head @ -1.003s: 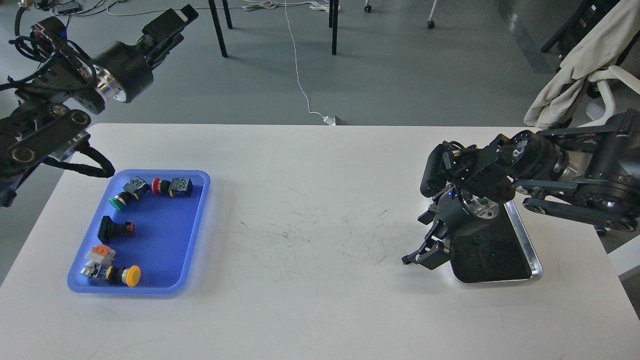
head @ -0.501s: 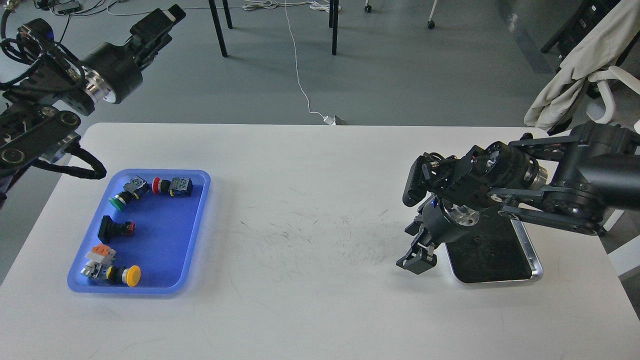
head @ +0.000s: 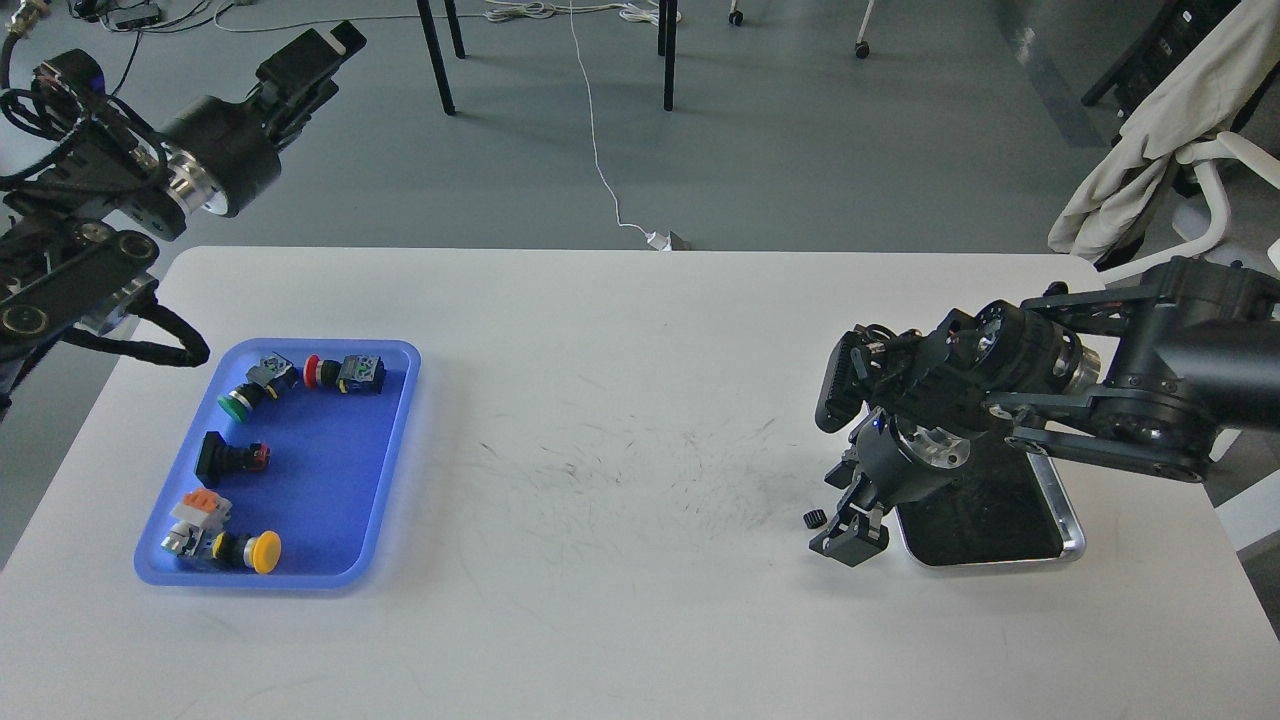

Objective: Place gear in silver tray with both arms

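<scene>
right gripper (head: pixel 848 535), black and pointing down, hangs low over the white table (head: pixel 620 600) just off the left rim of the silver tray (head: pixel 1072 520); its fingers (head: pixel 858 545) read as one dark block, so whether they are apart or together cannot be told. a small black toothed piece, seemingly the gear (head: pixel 814 518), sits just beside the fingertips on their left, on the tabletop and outside the tray; whether gripper and gear touch is unclear. the silver tray lies near the table's right edge, its dark bottom partly covered by the right arm (head: pixel 1130 390), which reaches in from the right with a silver wrist ring above the tray's far-left part.

across the table, well apart, a blue plastic tray (head: pixel 400 440) rests near the left edge. it holds several push-button switches: a yellow-capped one (head: pixel 262 551) nearest the front beside a grey and orange block (head: pixel 196 508), a black one (head: pixel 222 456) in the middle, then a green-capped one (head: pixel 236 402) and a red-capped one (head: pixel 314 372) at the back.

farther off, the left arm (head: pixel 90 260) is raised beyond the table's far-left corner, and the left gripper (head: pixel 312 55) points up and away over the grey floor (head: pixel 800 150), too dark to judge its jaws. a white cable (head: pixel 597 160) runs over the floor to the table's far edge, and a pale cloth (head: pixel 1150 130) hangs over a chair at far right.
</scene>
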